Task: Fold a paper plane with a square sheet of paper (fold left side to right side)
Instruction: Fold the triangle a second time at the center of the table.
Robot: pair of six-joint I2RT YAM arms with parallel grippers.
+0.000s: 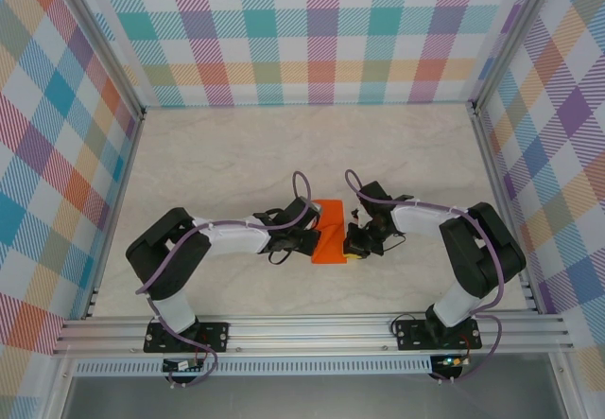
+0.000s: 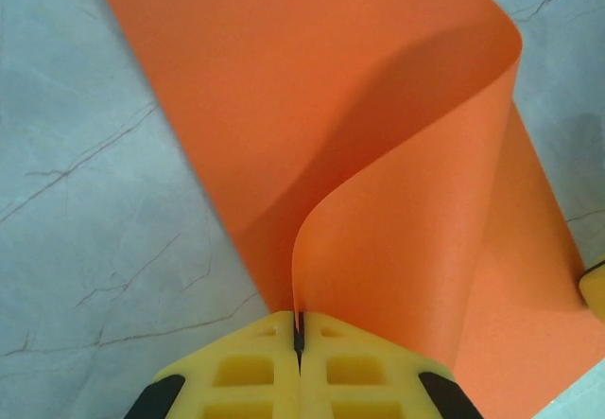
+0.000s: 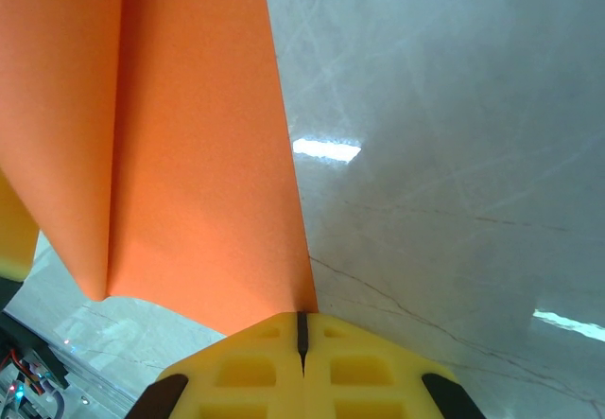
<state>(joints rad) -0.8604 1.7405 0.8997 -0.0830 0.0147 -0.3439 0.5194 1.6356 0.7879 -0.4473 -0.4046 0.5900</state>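
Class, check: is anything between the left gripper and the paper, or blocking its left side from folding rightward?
Nothing visible. The left gripper pinches the paper by its curled-up edge; the right gripper pinches the opposite edge, where the fold must land.

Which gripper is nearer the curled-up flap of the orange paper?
Left. The left gripper pinches the curled flap by its edge; the right gripper is shut on the orange paper at its opposite, flatter side.

Jaws pressed together pinch the square sheet of paper [image 3: 189, 154] above the table [image 3: 454, 107].
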